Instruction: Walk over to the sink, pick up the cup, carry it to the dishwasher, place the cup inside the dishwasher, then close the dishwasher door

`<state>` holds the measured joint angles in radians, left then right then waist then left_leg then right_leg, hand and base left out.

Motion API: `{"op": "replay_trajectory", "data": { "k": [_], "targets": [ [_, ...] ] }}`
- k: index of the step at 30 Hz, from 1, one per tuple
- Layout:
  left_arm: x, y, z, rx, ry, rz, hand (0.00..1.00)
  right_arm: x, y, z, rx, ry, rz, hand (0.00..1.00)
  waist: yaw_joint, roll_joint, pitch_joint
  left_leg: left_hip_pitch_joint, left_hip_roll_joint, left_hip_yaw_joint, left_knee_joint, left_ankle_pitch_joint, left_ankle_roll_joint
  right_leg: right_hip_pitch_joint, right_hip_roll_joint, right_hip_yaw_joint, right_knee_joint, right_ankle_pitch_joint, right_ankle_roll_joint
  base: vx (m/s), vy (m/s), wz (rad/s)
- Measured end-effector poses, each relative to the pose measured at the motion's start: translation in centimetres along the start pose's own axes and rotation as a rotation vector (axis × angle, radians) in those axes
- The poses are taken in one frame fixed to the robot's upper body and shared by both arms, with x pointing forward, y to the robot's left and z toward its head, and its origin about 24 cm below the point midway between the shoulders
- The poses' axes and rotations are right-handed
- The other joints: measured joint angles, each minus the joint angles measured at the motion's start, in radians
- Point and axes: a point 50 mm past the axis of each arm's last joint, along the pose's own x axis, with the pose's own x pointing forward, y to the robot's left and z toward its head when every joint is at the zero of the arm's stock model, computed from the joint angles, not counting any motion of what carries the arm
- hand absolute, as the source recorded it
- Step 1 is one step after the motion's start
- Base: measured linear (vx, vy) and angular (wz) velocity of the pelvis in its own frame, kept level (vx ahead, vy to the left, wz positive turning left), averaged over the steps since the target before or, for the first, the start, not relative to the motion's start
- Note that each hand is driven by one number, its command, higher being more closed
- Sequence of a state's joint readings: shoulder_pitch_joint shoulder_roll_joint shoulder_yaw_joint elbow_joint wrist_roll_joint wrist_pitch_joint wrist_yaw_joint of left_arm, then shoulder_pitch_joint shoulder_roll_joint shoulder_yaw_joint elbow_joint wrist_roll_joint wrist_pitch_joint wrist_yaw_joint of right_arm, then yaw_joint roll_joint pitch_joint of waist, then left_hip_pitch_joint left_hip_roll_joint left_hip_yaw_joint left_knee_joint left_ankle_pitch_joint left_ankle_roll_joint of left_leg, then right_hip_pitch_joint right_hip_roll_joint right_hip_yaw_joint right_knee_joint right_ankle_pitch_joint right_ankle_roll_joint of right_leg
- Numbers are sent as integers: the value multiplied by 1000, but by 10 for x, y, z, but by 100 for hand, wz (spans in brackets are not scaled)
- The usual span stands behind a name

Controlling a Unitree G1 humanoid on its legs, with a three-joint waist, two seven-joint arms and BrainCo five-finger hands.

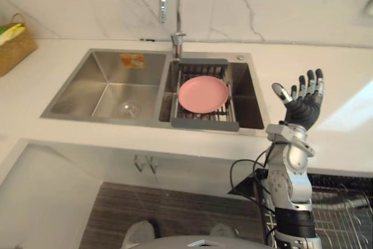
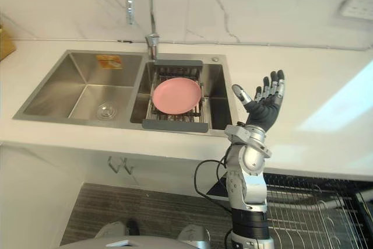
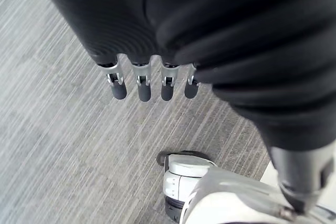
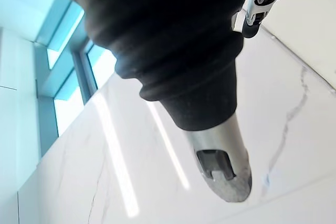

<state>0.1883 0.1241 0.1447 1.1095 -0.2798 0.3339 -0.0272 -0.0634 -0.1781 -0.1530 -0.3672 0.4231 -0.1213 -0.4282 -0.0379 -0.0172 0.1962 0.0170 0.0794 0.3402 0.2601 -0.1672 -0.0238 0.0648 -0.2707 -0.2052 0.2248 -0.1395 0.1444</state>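
I see the right hand raised over the glossy white surface, just beside the brushed-steel double sink, fingers spread, holding nothing. A round matte pink plate lies on the grey-framed wire rack in the right basin. I cannot tell where the cup is. The left hand hangs over grey wood-grain floor, fingers straight.

- Pink plate lies flat on a dark-framed wire rack.
- Chrome faucet stands at the plate's 11 o'clock.
- Woven basket sits on the white countertop, at the plate's 9 o'clock, well apart.
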Motion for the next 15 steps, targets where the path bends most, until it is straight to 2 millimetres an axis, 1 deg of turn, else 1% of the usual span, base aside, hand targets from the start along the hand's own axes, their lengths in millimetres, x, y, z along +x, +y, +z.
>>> {"op": "replay_trajectory", "data": {
  "k": [1, 2, 3, 4, 5, 6, 7, 8, 9, 10, 11, 12, 13, 14, 15],
  "targets": [
    [0, 1, 4, 17, -11, 8, 0, -2, -3, 2, -11, -5, -13, 0, -4, -3, -6, 8, -6, 20, 2, -13, 2, -26, -14, 4, 48, -9, -14, 105, 101, -53],
    [-1, 2, 6, 24, -16, 10, 0, -2, -4, 1, -27, -4, -20, 0, -5, -8, -6, 12, -8, 30, 2, -18, 4, -47, -20, 0, 85, -2, -9, 120, 74, -60],
    [-1, 3, 8, 28, -21, 17, 0, -2, -4, 0, -46, 2, -23, 0, -1, -14, -8, 19, -3, 51, 12, -10, 7, -91, -24, 1, 144, 8, -18, 127, 65, -84],
    [-1, 4, 10, 35, -24, 30, 0, -2, -3, 0, -47, 5, -20, 0, 8, -18, -10, 27, -5, 50, 17, -7, 5, -118, -23, -1, 164, 22, -33, 124, 62, -89],
    [-1, 4, 10, 45, -25, 38, 0, -2, -3, 0, -49, 10, -14, 0, 8, -18, -11, 35, -1, 54, 12, -6, 6, -117, -20, -3, 161, 31, -32, 123, 17, -80],
    [-2, 4, 12, 71, -31, 56, 0, -1, -3, -1, -51, 12, 4, 0, -5, -14, -10, 52, 6, 53, -7, -4, 9, -121, -16, -13, 161, 47, -37, 102, -10, -44],
    [-2, 1, 19, 90, -51, 53, 0, -1, -3, -1, -53, 15, 11, 0, -21, 2, -2, 60, 23, 47, -22, -2, 5, -131, 3, -19, 147, 24, -60, 90, -28, -31],
    [-3, -2, 25, 97, -68, 45, 0, -1, -3, -1, -55, 15, 17, 0, -26, 7, 1, 60, 33, 43, -27, 0, 3, -135, 20, -19, 112, 12, -60, 35, -57, -20],
    [-4, -6, 33, 118, -89, 37, 0, -1, -3, -1, -55, 12, 23, 0, -23, 15, 10, 60, 37, 2, -50, -2, -6, -162, 47, -12, 69, 15, -83, -8, -81, -22],
    [-5, -8, 39, 131, -104, 32, 0, 0, -3, 0, -54, 9, 26, 0, -19, 10, 11, 60, 35, -33, -58, -13, -16, -180, 62, -1, 57, 27, -94, -27, -122, -19],
    [-7, -7, 48, 148, -122, 35, 0, -1, -3, -1, -53, 14, 28, 0, -21, -3, 13, 53, 32, -51, -49, -17, -30, -195, 80, 45, 4, 91, -89, -30, -167, 19],
    [-8, -5, 55, 167, -134, 45, 0, -1, -8, 0, -65, 9, 20, 0, -36, -20, 26, 54, 30, -91, -30, -30, -50, -169, 83, 56, 4, 166, -32, 0, -168, 37],
    [-8, -8, 54, 173, -131, 40, 0, -1, -13, 2, -74, 4, 5, 0, -38, -5, 30, 61, 39, -118, -35, -29, -52, -154, 93, 42, 2, 163, -36, 40, -170, 60],
    [-7, -11, 53, 182, -127, 33, 0, 0, -22, 6, -89, -13, -24, 0, -40, 7, 25, 57, 55, -145, -39, -27, -66, -133, 110, 15, -27, 155, -42, 76, -135, 48],
    [-7, -14, 50, 191, -121, 24, 0, 1, -27, 9, -95, -24, -39, 0, -36, 26, 17, 55, 68, -157, -56, -22, -77, -119, 126, -4, -50, 157, -48, 70, -128, 44]
  ]
}}
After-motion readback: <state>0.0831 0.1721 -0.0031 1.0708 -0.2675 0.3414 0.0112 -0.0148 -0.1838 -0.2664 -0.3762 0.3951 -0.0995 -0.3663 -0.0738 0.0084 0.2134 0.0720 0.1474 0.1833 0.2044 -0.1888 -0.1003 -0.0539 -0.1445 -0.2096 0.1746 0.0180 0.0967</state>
